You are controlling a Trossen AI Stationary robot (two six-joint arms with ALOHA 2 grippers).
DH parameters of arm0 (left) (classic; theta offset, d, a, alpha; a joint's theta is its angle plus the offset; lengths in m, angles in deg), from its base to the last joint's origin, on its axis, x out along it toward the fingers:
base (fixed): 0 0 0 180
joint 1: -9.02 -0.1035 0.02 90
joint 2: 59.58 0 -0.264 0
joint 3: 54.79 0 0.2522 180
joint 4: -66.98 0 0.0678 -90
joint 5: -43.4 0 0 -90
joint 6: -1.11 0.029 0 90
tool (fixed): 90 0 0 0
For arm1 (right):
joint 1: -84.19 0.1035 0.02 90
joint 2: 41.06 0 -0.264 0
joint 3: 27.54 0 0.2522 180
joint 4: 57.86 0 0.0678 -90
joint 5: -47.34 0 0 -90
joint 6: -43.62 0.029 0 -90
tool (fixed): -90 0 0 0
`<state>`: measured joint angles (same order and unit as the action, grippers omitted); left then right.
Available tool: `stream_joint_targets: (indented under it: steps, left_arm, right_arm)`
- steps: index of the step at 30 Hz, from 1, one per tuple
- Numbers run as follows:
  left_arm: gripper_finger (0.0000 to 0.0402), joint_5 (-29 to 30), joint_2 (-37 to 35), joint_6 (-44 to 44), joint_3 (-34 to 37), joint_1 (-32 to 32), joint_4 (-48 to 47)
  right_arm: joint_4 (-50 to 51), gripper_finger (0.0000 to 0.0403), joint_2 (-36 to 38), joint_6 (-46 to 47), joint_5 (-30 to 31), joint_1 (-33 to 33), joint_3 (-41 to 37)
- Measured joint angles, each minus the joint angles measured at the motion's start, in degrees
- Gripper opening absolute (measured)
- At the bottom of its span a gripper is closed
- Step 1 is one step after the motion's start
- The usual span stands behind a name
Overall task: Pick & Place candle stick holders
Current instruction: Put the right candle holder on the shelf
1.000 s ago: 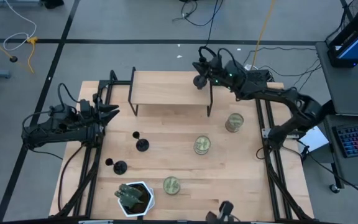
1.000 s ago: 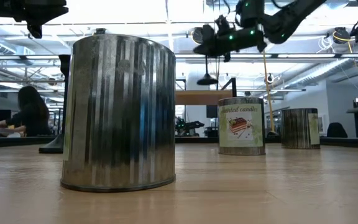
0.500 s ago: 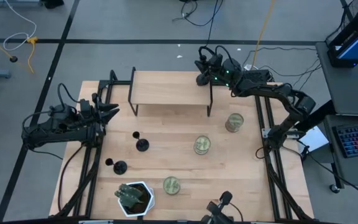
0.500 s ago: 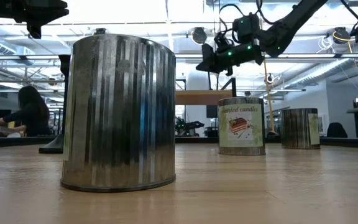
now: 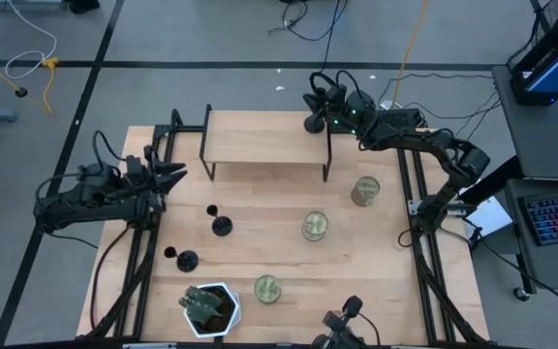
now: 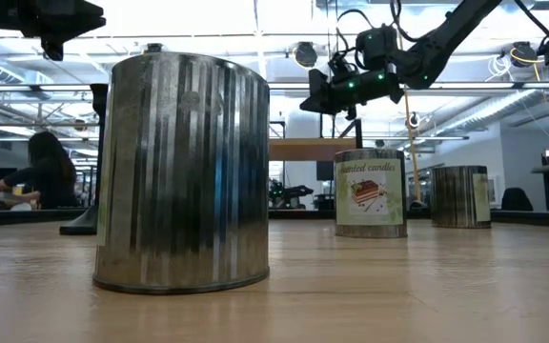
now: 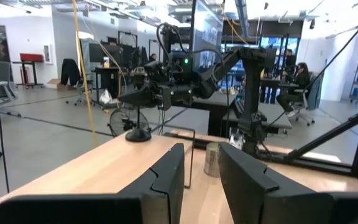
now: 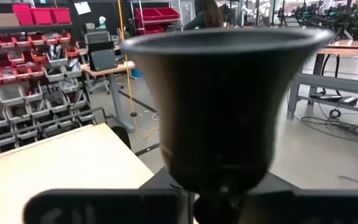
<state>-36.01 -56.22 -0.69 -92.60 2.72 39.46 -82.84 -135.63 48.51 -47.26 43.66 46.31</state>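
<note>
Right hand: over the right back corner of the raised wooden shelf, clenched on 1 candle stick holder; in the left wrist view its disc base sits on or just above the shelf top, and which of the 2 cannot be told.
Held holder close up: the right wrist view is filled by its dark flared cup, gripped just below.
Left hand: waits at the bench's left edge, fingers parted, grasping nothing.
Holders left on the bench: 2 by the look of it, 1 in front of the shelf, 1 more toward the front left.
Other items: 3 green-gold tins and a white plant pot, untouched.
Progress: judged early; 1 holder is arriving at the shelf, not yet released, and about 2 remain to be moved.
</note>
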Motion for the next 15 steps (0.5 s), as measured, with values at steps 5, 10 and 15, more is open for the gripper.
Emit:
stream_joint_targets:
  steps: [5, 10, 15]
  left_arm:
    - [0.0104, 0.00, 0.00, -0.02, 0.00, 0.00, -2.56]
    - [0.0105, -0.51, 0.00, -0.19, 0.00, 0.00, -3.99]
    - [0.0138, -3.09, 0.99, -0.20, 0.00, 0.00, -5.11]
  right_arm:
    - [0.99, 0.0070, 0.02, -1.30, -0.13, 0.12, 0.00]
    - [4.34, 0.0119, 1.23, -2.99, -0.15, 0.15, -0.04]
    - [11.54, 0.0163, 5.93, -3.21, -0.13, 0.40, -0.04]
